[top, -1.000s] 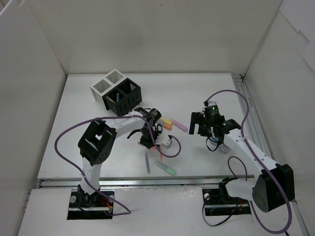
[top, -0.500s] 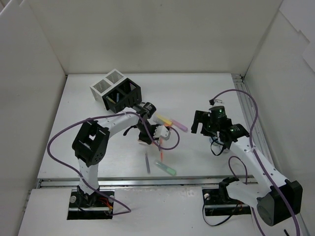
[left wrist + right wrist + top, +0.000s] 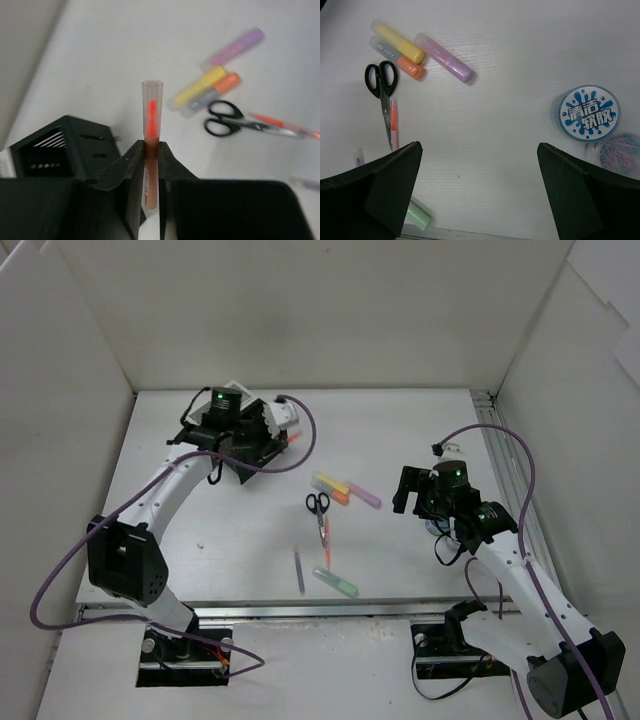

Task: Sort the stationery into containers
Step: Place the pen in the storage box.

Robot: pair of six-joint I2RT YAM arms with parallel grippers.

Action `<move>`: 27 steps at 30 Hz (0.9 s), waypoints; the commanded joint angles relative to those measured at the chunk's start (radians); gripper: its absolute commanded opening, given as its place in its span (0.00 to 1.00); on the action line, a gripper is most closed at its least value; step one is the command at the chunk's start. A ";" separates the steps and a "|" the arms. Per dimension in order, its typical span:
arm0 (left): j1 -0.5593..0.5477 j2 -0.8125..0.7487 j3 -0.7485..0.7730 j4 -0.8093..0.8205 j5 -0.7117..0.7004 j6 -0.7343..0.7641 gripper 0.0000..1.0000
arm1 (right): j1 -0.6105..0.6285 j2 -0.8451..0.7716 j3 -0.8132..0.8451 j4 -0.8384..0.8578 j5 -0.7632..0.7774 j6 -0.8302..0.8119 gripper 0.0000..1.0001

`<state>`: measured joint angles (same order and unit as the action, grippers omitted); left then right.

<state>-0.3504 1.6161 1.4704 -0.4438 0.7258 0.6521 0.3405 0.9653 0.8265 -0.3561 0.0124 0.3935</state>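
Note:
My left gripper (image 3: 246, 436) is shut on a slim orange pen (image 3: 151, 125) and holds it over the containers (image 3: 262, 447), the mesh cups at the back left; one black cup (image 3: 60, 147) shows beside the fingers. My right gripper (image 3: 412, 492) is open and empty above the table (image 3: 479, 145). In the middle lie black-handled scissors (image 3: 318, 504), another orange pen (image 3: 325, 536), a yellow highlighter (image 3: 326, 482), an orange highlighter (image 3: 341, 495), a pink highlighter (image 3: 364, 497), a green highlighter (image 3: 337, 583) and a purple pen (image 3: 299, 570). The right wrist view shows the scissors (image 3: 382, 80) and pink highlighter (image 3: 445, 57) too.
A round blue-lidded tin (image 3: 586, 112) and a tub of coloured paper clips (image 3: 620, 150) sit right of my right gripper. White walls close in the table on three sides. A metal rail (image 3: 300, 608) runs along the near edge.
My left arm has swung from the table's middle to the back left over the cups, carrying the orange pen. The scissors are now uncovered. My right gripper has shifted slightly right.

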 commanded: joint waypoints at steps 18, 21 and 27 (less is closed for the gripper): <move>0.246 0.065 -0.165 0.898 -0.290 -0.669 0.00 | -0.044 0.029 -0.009 0.098 0.020 -0.087 0.98; 0.255 0.088 -0.220 0.947 -0.321 -0.729 0.00 | -0.061 0.070 0.002 0.103 0.023 -0.108 0.98; 0.255 0.079 -0.311 0.999 -0.365 -0.821 0.16 | -0.074 0.105 0.019 0.118 -0.006 -0.116 0.98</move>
<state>-0.0967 1.7412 1.1519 0.4301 0.3862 -0.0875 0.2749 1.0683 0.8093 -0.2955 0.0139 0.3019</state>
